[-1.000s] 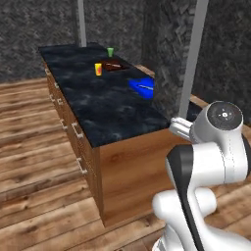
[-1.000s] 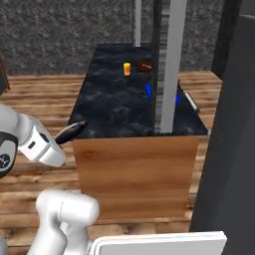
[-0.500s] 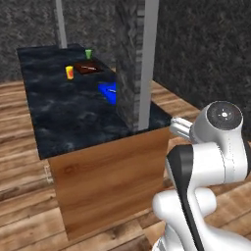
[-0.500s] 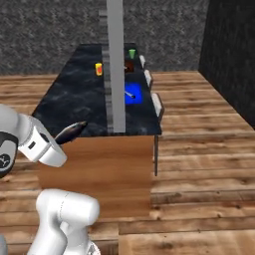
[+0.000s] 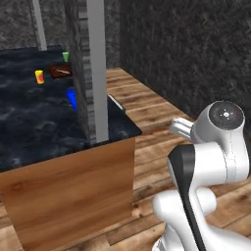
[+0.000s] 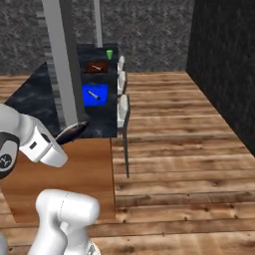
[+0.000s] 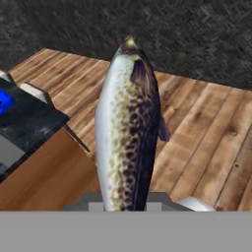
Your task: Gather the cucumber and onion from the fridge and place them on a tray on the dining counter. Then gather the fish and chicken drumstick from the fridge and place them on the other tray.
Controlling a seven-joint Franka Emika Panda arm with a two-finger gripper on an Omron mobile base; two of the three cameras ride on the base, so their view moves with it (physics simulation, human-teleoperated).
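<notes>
Carrying the fish [image 7: 129, 133] is what the gripper [image 7: 129, 204] is doing: the jaws are nearly shut on its lower end, so the speckled body sticks up along the hand camera's line of sight, nose toward 12 o'clock. In the right base view the fish [image 6: 72, 132] shows as a dark sliver past the wrist, held out ahead of the arm, clear of the counter [image 6: 35, 94].

On that counter the blue tray [image 6: 94, 94] carries a thin pale grey rod, too small to be sure what it is. At 12 o'clock from it lies the brown tray [image 6: 97, 66], the fish's destination, with something pale and thin on it. A green cup [image 6: 109, 54] stands beyond, at 1 o'clock from the brown tray. A grey pillar [image 6: 62, 64] rises at the counter's near end, so the approach likely has to pass around it.
</notes>
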